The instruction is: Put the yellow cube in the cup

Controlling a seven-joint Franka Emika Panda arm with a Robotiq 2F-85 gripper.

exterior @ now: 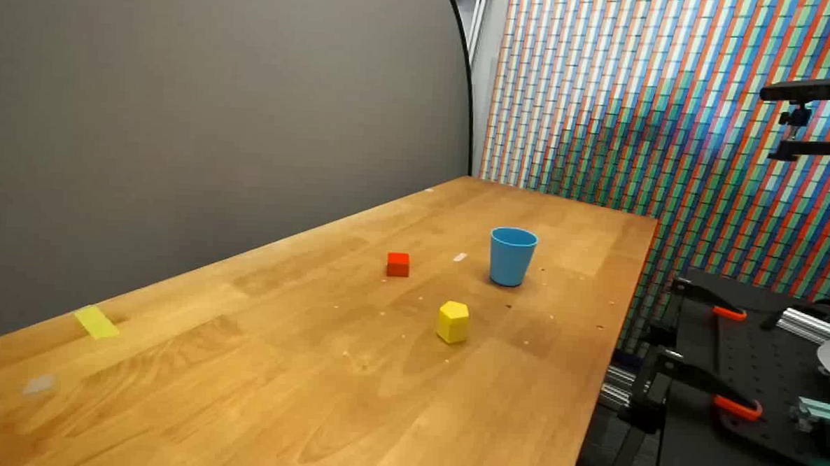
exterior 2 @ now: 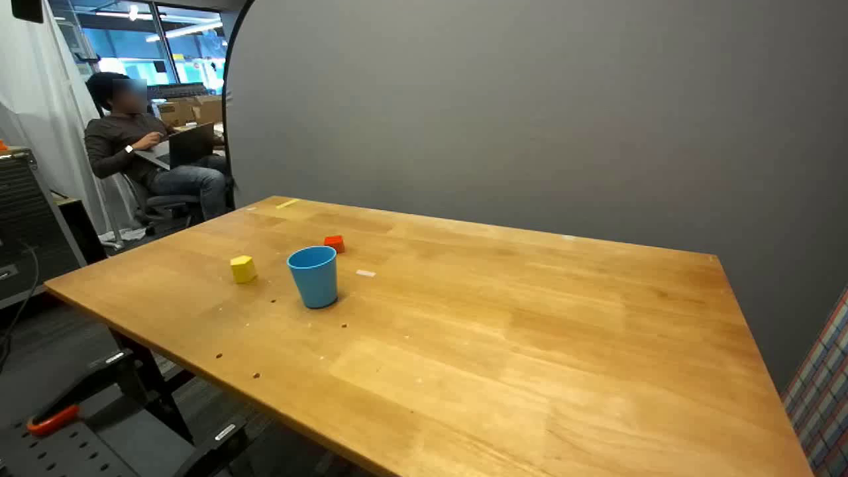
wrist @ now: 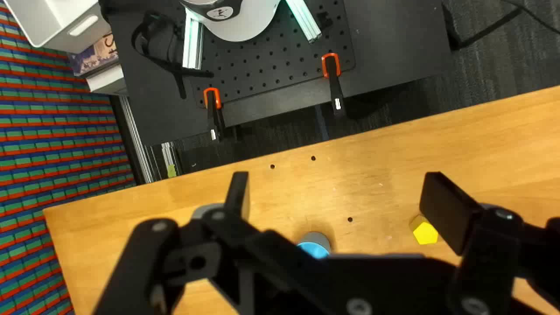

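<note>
The yellow cube, a small bright yellow block with a five-sided top, stands on the wooden table in both exterior views (exterior: 453, 323) (exterior 2: 243, 270). It also shows in the wrist view (wrist: 425, 232), beside the right finger's outline. The light-blue cup stands upright near it in both exterior views (exterior: 511, 259) (exterior 2: 315, 279). In the wrist view the cup (wrist: 316, 244) is partly hidden behind the gripper's body. My gripper (wrist: 337, 192) is wide open, with nothing between its fingers, high above the table. It is out of frame in both exterior views.
A small red cube (exterior: 398, 265) (exterior 2: 334, 244) lies near the cup. A flat yellow tape scrap (exterior: 97, 322) is at the table's far end. The wooden table's edge (wrist: 323, 143) faces the black robot stand (wrist: 280, 109), which has orange-tipped clamps (wrist: 333, 83).
</note>
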